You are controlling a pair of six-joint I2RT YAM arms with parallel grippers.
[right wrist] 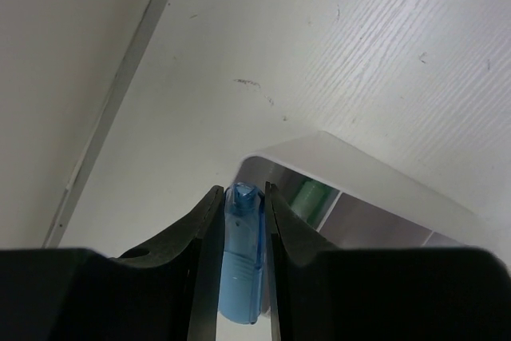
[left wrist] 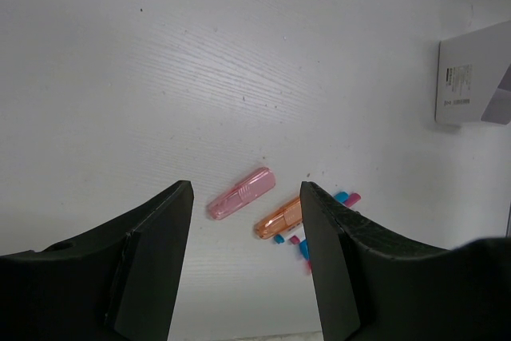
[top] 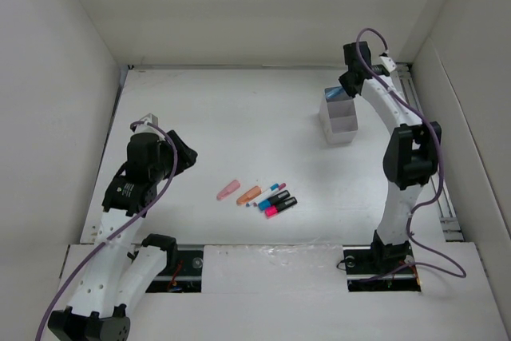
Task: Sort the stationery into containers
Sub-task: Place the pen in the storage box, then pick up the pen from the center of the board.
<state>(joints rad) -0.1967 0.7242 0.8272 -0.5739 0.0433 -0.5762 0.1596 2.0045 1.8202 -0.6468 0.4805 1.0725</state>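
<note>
R gripper (right wrist: 243, 197) clenched on blue piece (right wrist: 242, 261), long axis along fingers, tip at corner rim of divided box (right wrist: 383, 189), opening just beyond; L gripper (left wrist: 247, 189) released, well apart.

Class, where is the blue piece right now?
Right wrist view: the blue piece is pinched in the right gripper, over the white box's left corner, beside a green piece inside.

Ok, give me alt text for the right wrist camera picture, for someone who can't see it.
The black right gripper is shut on a stubby translucent blue piece, held over a corner of the white translucent plastic box. A pastel green piece shows inside the box, which stands on a white table.
</note>
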